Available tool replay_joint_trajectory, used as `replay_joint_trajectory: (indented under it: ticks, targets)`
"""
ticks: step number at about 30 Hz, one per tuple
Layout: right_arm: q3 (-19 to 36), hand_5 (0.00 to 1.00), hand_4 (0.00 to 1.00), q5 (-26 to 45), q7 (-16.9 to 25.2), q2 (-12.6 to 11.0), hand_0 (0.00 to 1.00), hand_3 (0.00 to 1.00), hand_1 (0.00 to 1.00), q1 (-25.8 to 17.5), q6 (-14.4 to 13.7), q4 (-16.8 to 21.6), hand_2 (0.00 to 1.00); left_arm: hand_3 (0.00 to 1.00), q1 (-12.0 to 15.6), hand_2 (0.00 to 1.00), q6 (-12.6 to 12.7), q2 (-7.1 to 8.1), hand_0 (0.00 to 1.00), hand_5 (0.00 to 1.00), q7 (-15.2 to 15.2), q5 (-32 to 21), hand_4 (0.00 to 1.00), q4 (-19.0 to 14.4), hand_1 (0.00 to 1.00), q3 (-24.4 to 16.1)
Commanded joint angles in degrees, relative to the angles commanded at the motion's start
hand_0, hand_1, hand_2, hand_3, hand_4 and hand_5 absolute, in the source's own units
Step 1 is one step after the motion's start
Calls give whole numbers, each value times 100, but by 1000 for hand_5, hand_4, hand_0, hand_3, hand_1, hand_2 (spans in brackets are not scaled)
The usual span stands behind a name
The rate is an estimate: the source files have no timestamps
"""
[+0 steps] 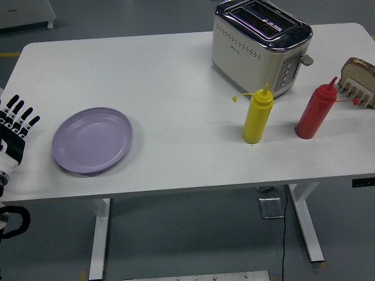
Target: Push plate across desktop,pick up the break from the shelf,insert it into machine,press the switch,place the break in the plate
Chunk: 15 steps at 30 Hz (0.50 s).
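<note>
White table (pixel 176 105) on grey floor: round lilac plate (pixel 92 140) near left, unpushed, left hand (pixel 14 126) beside it, fingers extended, empty; bread slice (pixel 358 71) racked far right, by chrome toaster (pixel 261 44).

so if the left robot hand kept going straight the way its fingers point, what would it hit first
Probably nothing on the table: the left robot hand points up and slightly right, toward the far edge of the white table. The purple plate lies off to its right, though depth is unclear.
</note>
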Motion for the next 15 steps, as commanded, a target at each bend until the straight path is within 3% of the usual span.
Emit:
replay_joint_trajectory:
  ticks: [9, 15]
  targets:
    - [27, 514, 411, -33, 5, -19, 862, 760, 806, 3, -4, 18, 783, 883, 35, 962, 4, -45, 848, 998, 3, -1, 610, 49, 904, 152]
    - [-52, 509, 412, -447, 79, -38, 862, 760, 806, 2, -54, 89, 783, 882, 17, 962, 5, -85, 849, 998, 4, -26, 610, 69, 904, 274]
